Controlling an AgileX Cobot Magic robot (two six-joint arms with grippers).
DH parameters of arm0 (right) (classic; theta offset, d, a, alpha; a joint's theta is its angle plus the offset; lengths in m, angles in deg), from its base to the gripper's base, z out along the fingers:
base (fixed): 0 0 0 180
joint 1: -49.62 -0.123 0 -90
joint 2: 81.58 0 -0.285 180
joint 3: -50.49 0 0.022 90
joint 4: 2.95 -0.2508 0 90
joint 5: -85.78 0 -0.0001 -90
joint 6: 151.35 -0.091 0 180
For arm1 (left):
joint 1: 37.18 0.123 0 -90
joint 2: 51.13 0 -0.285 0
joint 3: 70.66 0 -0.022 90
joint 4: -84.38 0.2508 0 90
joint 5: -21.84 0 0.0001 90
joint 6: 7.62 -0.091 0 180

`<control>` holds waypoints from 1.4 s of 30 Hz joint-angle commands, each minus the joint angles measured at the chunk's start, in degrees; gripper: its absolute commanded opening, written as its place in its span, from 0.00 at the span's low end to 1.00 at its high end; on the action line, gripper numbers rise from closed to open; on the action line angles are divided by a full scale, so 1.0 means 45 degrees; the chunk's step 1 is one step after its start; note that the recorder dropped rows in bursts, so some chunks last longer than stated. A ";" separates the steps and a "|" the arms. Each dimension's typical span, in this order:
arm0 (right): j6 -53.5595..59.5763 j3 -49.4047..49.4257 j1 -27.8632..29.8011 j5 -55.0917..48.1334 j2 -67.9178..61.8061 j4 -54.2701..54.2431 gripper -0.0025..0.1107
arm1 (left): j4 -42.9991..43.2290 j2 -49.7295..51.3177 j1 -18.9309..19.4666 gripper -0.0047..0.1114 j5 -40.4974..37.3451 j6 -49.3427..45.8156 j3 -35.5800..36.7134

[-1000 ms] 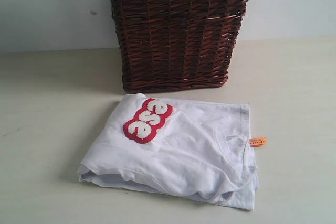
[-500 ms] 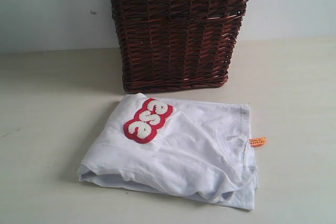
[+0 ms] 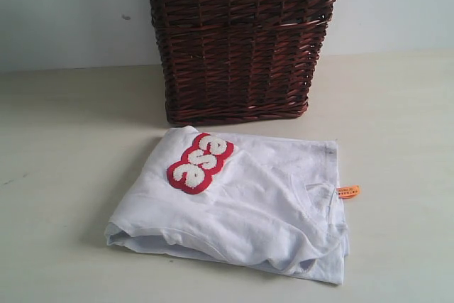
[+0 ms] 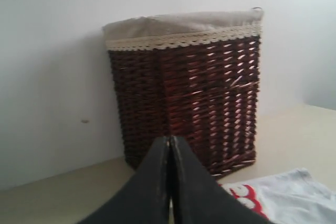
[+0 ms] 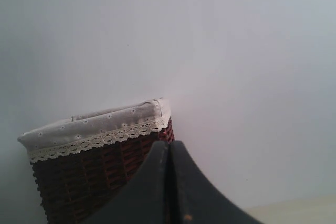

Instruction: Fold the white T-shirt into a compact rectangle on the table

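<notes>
Shirt (image 3: pixel 241 211) folded on table (image 3: pixel 57 175), near basket (image 3: pixel 234 40) at rear edge. My left gripper (image 4: pixel 169 142), right gripper (image 5: pixel 169 148) closed empty, clear: fold judged done.

- The white T-shirt (image 3: pixel 241 211) is seen folded into a rough, slightly skewed rectangle of several layers, with its edges uneven and wrinkled.
- Fuzzy white lettering (image 3: pixel 200 163) on a red band is shown on the top layer, near one far corner.
- A small orange tag (image 3: pixel 347 191) is seen sticking out at one side edge.
- The shirt is laid flat on the pale beige table (image 3: pixel 64 140).
</notes>
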 commanded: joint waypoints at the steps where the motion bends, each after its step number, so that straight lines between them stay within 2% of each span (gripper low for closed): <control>1: -0.0018 0.0076 0.0050 -0.0075 0.0042 0.0029 0.02 | 0.0065 -0.0680 0.1680 0.04 0.0204 0.0390 0.0170; 9: -0.0018 0.0076 0.0050 -0.0075 0.0042 0.0029 0.02 | 0.0065 -0.0971 0.4556 0.04 0.0002 0.0447 0.0170; 15: -0.0018 0.0076 0.0050 -0.0075 0.0042 0.0029 0.02 | 0.0065 -0.0971 0.5534 0.04 -0.0218 0.0447 0.0170; 24: -0.0018 0.0076 0.0050 -0.0075 0.0042 0.0029 0.02 | 0.0065 -0.0971 0.5979 0.04 -0.2016 0.0251 0.0170; 32: -0.0018 0.0076 0.0050 -0.0075 0.0042 0.0029 0.02 | -0.0265 -0.0971 0.6118 0.04 -0.5363 0.0251 0.0170; 42: -0.0018 0.0076 0.0050 -0.0075 0.0042 0.0029 0.02 | -0.0606 -0.0971 0.6224 0.04 -0.5852 0.0251 0.0170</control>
